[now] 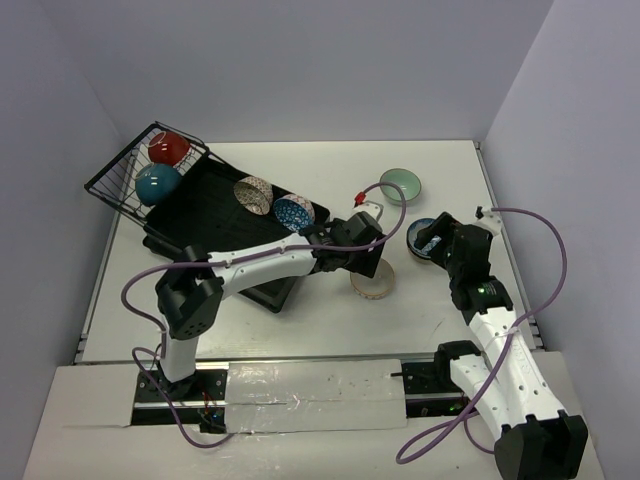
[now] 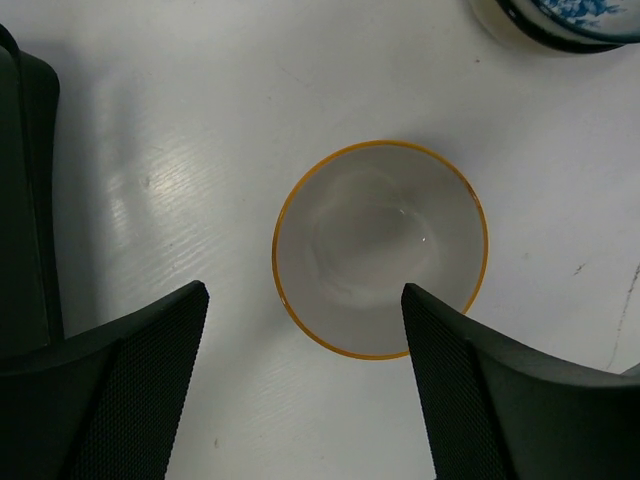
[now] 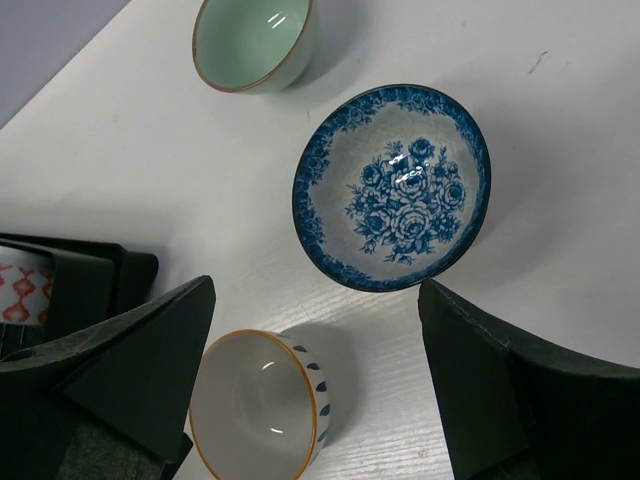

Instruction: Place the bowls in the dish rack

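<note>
— From overhead, how far along are they?
— Past halfway, I'd say. The large black ribbed plastic dish rack (image 1: pixel 205 215) holds four: a plain red round bowl (image 1: pixel 168 147) and a teal round bowl (image 1: pixel 158 183) in its black wire basket (image 1: pixel 125 170), then a lattice-patterned bowl (image 1: pixel 254 194) and a blue-and-white speckled bowl (image 1: pixel 294 211) on the tray. Three sit out on the white table (image 1: pixel 300 320): a mint green ceramic bowl (image 1: pixel 401 185) beyond both grippers, and one under each.
— And the left arm's own camera?
— The left gripper (image 2: pixel 305 295) has its fingers (image 2: pixel 130 400) wide apart, clamped on nothing. The small cream bowl with an orange rim (image 2: pixel 380 248) stands upright between them, close against one tip. Whether that tip touches the rim, I can't tell.
— The right one?
— The right gripper (image 3: pixel 318 288) is spread too, and empty. The white bowl painted with blue flowers (image 3: pixel 392 187) lies just ahead of the tips, in line with the gap. The mint one is further ahead, and the cream one is tucked beside one finger.
— So what's left?
— Three bowls to lift and set in, by my reckoning.
</note>
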